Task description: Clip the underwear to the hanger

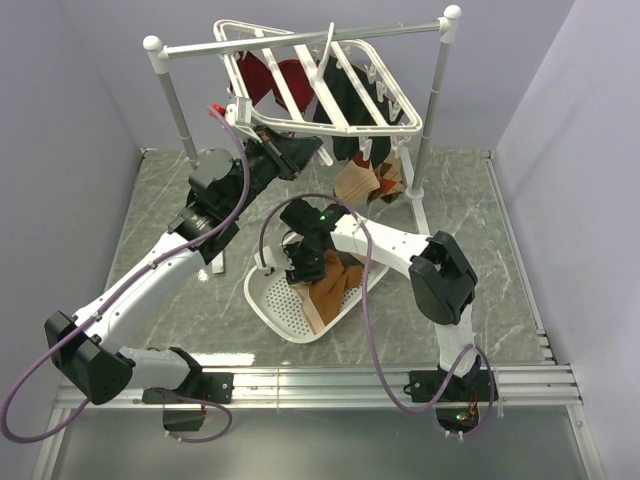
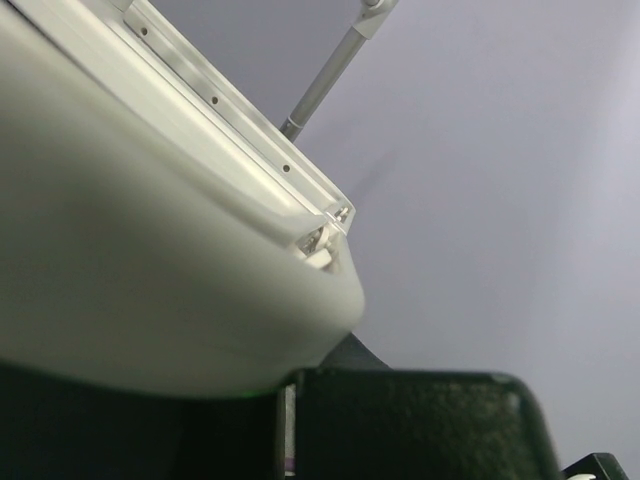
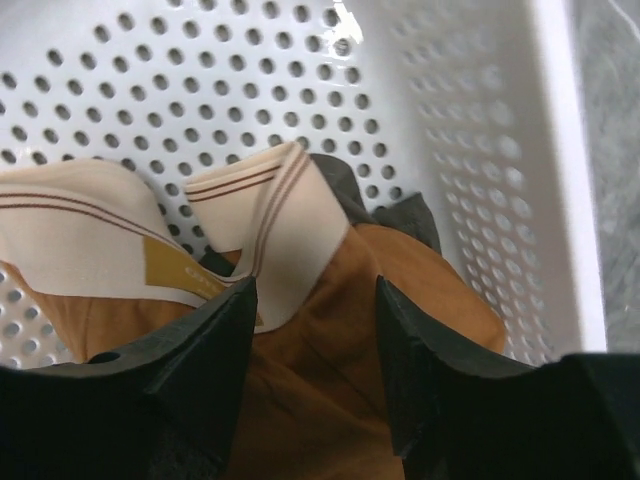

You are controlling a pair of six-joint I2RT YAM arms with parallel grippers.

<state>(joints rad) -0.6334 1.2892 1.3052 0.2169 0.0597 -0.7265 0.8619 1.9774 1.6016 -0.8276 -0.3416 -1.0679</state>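
Straddling the underwear [image 3: 440,290] with fingers [image 3: 200,360] apart, the right pincer [image 3: 315,295] is not closed on the grey garment [image 3: 412,215]; the left pincer [image 1: 305,152] is pressed together beside the hanger [image 1: 395,125].

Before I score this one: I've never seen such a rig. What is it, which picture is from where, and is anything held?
Two robot arms stand bolted at the near edge of a table. The wide picture looks down from above and behind them; the other two come from cameras on their wrists. On it stands a rail carrying a white hanger, and before it a white basket with brown underwear inside. The right gripper is open, its fingers either side of the underwear. The left gripper is shut, up at the hanger's near edge; whether it grips the frame I cannot tell.
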